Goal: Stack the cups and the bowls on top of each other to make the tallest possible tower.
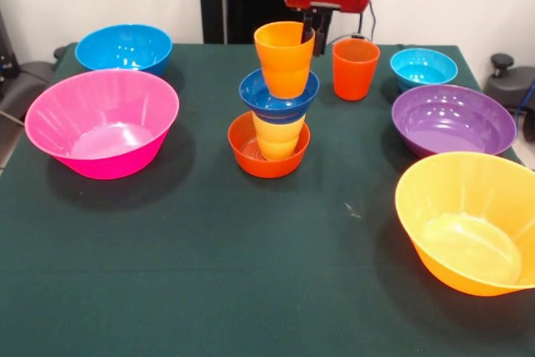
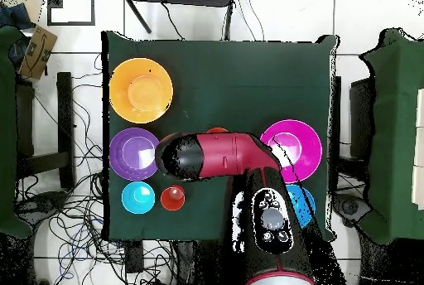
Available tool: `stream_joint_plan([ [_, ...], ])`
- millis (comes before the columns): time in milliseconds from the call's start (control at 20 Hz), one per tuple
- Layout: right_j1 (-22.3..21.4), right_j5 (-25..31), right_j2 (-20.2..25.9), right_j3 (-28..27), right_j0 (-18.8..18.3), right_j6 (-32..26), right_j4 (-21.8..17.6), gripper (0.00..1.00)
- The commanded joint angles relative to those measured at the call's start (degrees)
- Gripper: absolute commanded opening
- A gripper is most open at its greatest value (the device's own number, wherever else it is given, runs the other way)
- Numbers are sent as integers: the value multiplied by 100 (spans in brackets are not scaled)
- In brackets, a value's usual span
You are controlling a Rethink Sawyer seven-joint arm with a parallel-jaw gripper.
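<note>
Glossy light orange cup point(image 1: 284, 58) is just above the tower point(image 1: 277, 106); gripper point(image 1: 313, 33) behind it, grasp perhaps unreadable.

The table point(image 1: 209, 290) wears a dark green cloth — matt, with a faintly felt-like nap. The pink bowl point(image 1: 102, 123), yellow-orange bowl point(image 1: 468, 219) and purple bowl point(image 1: 453, 119) look like smooth, glossy plastic, each catching light inside. The light orange cup point(image 1: 284, 58) and red-orange cup point(image 1: 355, 68) seem slightly translucent plastic. The arm's red shell point(image 2: 228, 156) is shiny — probably moulded plastic.
</note>
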Motion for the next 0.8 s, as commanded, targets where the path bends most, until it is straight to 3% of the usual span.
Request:
stream_joint_plan([
  [50, 346, -521, 48, 73, 85, 469, -298, 0],
  [800, 480, -779, -284, 101, 245, 397, -371, 0],
])
